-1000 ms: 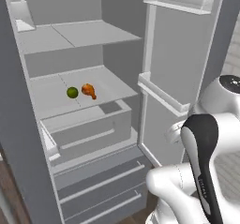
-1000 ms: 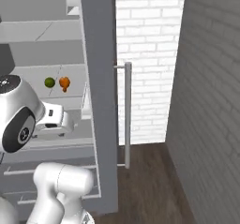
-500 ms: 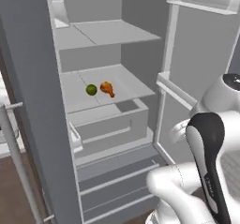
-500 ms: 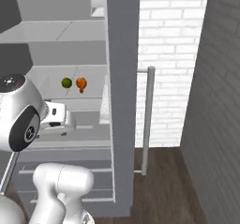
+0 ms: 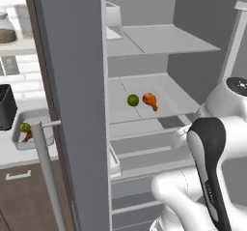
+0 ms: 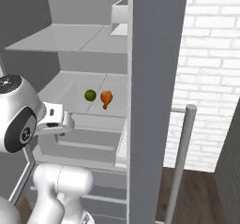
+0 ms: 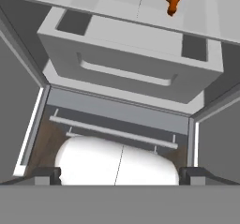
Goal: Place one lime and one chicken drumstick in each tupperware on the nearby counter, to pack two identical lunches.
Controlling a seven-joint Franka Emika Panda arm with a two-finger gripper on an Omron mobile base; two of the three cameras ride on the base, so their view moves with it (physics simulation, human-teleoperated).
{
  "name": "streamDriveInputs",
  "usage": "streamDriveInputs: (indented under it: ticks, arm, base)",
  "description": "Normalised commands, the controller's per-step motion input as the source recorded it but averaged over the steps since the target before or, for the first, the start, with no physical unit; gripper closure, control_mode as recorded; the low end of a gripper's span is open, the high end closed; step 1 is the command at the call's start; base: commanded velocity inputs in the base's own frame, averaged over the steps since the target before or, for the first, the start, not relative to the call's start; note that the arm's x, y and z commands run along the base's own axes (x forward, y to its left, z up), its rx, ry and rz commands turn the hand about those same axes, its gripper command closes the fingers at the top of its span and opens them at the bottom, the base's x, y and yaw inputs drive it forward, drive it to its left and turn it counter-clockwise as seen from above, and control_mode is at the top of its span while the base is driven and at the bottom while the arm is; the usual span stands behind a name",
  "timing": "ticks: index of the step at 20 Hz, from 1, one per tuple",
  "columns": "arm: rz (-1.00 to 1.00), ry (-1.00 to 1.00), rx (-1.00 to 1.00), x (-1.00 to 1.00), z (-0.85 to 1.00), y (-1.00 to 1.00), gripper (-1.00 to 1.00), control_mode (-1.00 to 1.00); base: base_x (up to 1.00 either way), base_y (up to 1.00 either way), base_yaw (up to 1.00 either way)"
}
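The gripper (image 7: 120, 175) hangs with its jaws spread wide and nothing between them, looking down at a fridge drawer (image 7: 126, 63). On the shelf (image 5: 164, 92) above it, a lime (image 5: 133, 100) lies just beside a chicken drumstick (image 5: 150, 100). Left of the open door (image 5: 72, 104), a tupperware (image 5: 19, 140) on the desk (image 5: 9, 150) holds another lime (image 5: 24, 127).

Fridge door (image 5: 72, 104) open, long grey handle (image 5: 46, 172) on its edge. Grey drawer (image 7: 126, 63) below the fridge shelf (image 5: 164, 92). White brick wall (image 6: 211, 78), dark wood floor (image 6: 201, 195).
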Motion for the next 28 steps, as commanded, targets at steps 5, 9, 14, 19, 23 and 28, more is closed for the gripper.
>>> streamDriveInputs:
  ticks: [5,9,14,19,23,28]
  arm:
    - [0.0,0.0,0.0,0.0,0.0,0.0,-1.0,1.0]
    - [0.0,0.0,0.0,0.0,0.0,0.0,-1.0,1.0]
    - [0.0,0.0,0.0,0.0,0.0,0.0,-1.0,1.0]
    - [0.0,0.0,0.0,0.0,0.0,0.0,-1.0,1.0]
    - [0.0,-0.01,0.0,0.0,0.0,0.0,-1.0,-1.0]
    - [0.0,-0.33,0.02,-0.14,0.69,-0.16,-1.0,-1.0]
  base:
    - [0.57,-0.01,0.26]
    - [0.42,-0.13,0.0]
    - [0.25,0.0,-0.05]
    - [0.0,0.0,0.0]
    - [0.0,0.0,0.0]
    - [0.0,0.0,0.0]
